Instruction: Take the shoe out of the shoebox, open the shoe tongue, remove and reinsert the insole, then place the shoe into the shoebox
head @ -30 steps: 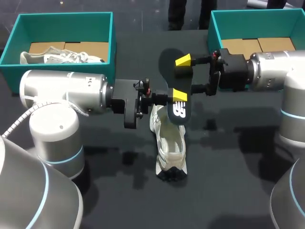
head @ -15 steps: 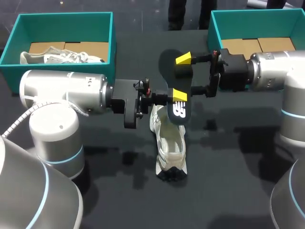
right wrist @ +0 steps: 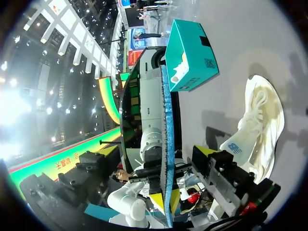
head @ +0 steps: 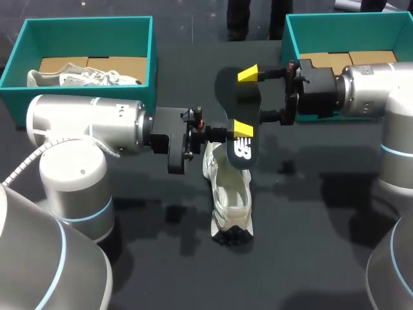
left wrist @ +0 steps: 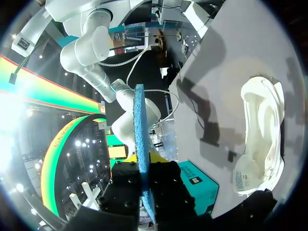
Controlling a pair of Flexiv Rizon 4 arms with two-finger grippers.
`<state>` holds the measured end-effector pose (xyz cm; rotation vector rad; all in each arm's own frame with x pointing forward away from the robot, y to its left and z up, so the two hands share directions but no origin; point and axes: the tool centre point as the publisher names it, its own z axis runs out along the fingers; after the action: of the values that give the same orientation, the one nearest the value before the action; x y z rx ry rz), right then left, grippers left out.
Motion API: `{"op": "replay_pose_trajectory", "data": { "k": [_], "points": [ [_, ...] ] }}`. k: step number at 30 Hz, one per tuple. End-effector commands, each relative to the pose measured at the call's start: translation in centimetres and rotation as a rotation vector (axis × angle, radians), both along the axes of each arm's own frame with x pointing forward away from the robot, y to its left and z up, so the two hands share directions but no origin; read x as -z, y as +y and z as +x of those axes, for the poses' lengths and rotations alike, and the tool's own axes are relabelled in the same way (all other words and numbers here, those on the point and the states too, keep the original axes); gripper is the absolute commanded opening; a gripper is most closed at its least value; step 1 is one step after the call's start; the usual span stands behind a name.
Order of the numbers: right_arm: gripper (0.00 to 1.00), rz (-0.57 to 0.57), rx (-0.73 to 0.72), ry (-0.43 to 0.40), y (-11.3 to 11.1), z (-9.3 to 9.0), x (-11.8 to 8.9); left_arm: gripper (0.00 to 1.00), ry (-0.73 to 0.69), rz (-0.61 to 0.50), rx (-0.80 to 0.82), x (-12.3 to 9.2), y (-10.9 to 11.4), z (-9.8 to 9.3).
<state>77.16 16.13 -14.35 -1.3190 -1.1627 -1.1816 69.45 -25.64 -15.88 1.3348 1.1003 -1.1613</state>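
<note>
Insole is held aloft by the left gripper, which is clenched on it near the logo end, over the far end of the shoe lying on the table. The right gripper is released; its fingers are spread wide to either side of the insole without touching it. The insole is judged thin, light and floppy. It would likely buckle if pushed from one end, so hold is best taken close to whichever end is fed into the shoe. The shoe looks soft and may slide unless steadied. One insole, two shoes and two boxes are counted. A second shoe lies in the left box, and only cardboard is seen in the right box.
</note>
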Motion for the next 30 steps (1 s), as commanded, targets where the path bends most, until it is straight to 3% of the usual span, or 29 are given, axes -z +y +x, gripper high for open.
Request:
{"op": "replay_pose_trajectory", "data": {
  "k": [1,11,15,20,30],
  "points": [
    [1.0,0.017,0.043,-0.014,-1.1,-0.5,-0.2,0.0,-0.001,0.0,-0.001,0.1,-0.1,0.0],
    [1.0,0.03,0.062,-0.06,-1.9,-1.7,0.4,0.0,-0.001,0.0,-0.001,0.1,-0.1,0.0],
    [0.78,0.016,0.071,-0.081,-1.7,-2.3,0.3,0.0,-0.001,0.0,-0.001,0.1,-0.1,0.0],
    [0.43,-0.005,0.07,-0.084,-1.4,-2.9,0.7,0.0,-0.001,0.0,-0.001,0.1,-0.1,0.0],
    [0.42,-0.011,0.05,-0.089,-0.6,-3.5,1.2,0.0,-0.001,0.0,-0.001,0.1,-0.1,0.0]
  ]
}}
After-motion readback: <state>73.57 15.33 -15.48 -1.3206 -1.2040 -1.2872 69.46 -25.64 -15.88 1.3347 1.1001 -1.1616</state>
